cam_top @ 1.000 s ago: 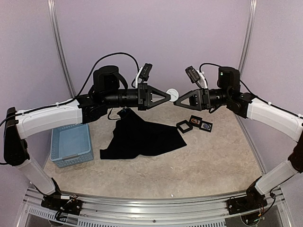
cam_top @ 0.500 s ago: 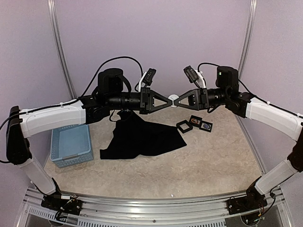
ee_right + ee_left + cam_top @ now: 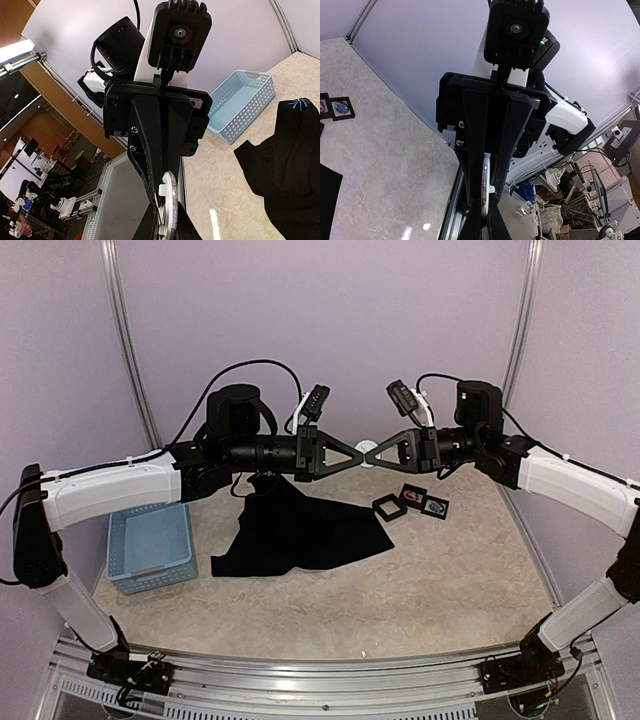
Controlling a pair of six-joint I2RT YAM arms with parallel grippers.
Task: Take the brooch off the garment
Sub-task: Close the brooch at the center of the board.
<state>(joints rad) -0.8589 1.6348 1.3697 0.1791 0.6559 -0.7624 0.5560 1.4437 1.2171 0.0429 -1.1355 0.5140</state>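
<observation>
Lilac walls (image 3: pixel 330 310) enclose a marbled beige worktop (image 3: pixel 450 570). The round white brooch (image 3: pixel 368 451) hangs in mid-air above it. The left end effector (image 3: pixel 358 453) is clamped on it and the right end effector (image 3: pixel 377 453) is closing on it, tip to tip. Below, the black garment (image 3: pixel 300 530) lies crumpled on the worktop, between a light-blue basket (image 3: pixel 150 575) and three small black display cases (image 3: pixel 413 494).

White-shelled arms (image 3: pixel 110 490), black joints (image 3: pixel 232 405) and wrist cameras (image 3: pixel 313 397), looping black cables (image 3: pixel 250 366)
</observation>
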